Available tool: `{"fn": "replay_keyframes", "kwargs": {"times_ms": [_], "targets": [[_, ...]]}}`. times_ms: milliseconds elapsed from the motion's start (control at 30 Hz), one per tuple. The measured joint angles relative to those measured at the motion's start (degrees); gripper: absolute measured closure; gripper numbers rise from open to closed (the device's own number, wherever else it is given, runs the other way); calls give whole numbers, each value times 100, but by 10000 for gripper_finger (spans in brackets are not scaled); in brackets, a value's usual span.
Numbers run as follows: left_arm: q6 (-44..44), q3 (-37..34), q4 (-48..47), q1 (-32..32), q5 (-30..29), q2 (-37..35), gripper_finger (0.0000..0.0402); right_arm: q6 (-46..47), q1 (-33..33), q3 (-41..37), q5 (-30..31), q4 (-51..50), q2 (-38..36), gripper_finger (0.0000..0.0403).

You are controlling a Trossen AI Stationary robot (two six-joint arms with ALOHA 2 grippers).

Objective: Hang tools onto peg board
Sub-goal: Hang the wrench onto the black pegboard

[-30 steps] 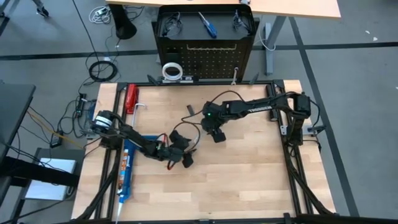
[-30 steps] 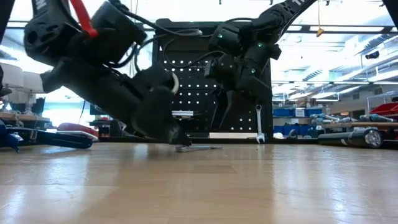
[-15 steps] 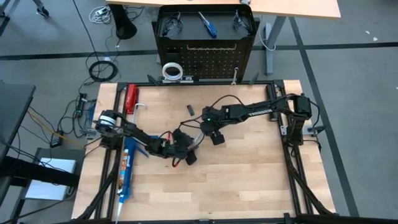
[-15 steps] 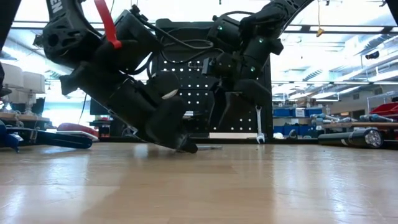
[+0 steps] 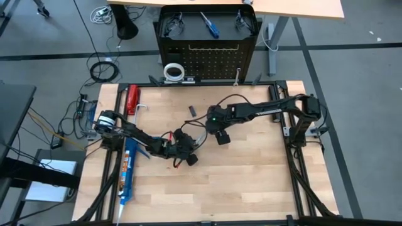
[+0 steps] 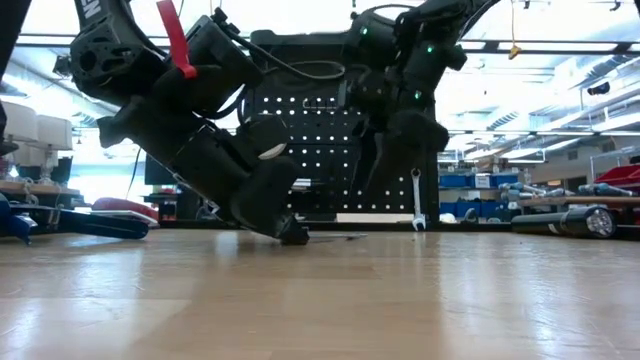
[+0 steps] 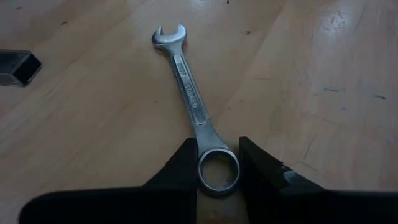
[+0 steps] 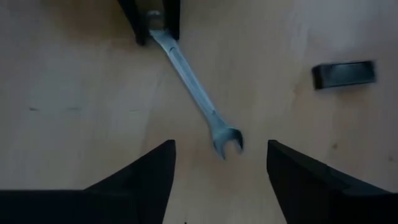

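The two wrist views together show the left gripper [image 7: 217,163] with its fingers clamped on the ring end of a flat silver wrench [image 7: 189,102] lying on the pale wooden tabletop [image 7: 323,74], while the right gripper [image 8: 219,160] hovers above with fingers wide apart, near a small black block [image 8: 344,74].

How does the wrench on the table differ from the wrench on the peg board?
The table wrench lies flat on the table; the hung wrench hangs upright on the peg board. The left hand grips the table wrench's ring end; nothing touches the hung wrench. Both are silver.
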Motion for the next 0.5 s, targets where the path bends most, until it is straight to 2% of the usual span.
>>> {"fn": "replay_keyframes", "kwargs": {"times_ms": [367, 500], "targets": [[873, -64, -403, -2, -84, -905, 326, 139, 56, 0, 23, -240, -692, 148], [1103, -60, -442, -1, -201, -1090, 326, 223, 298, 2, 376, -220, -640, 148]]}}
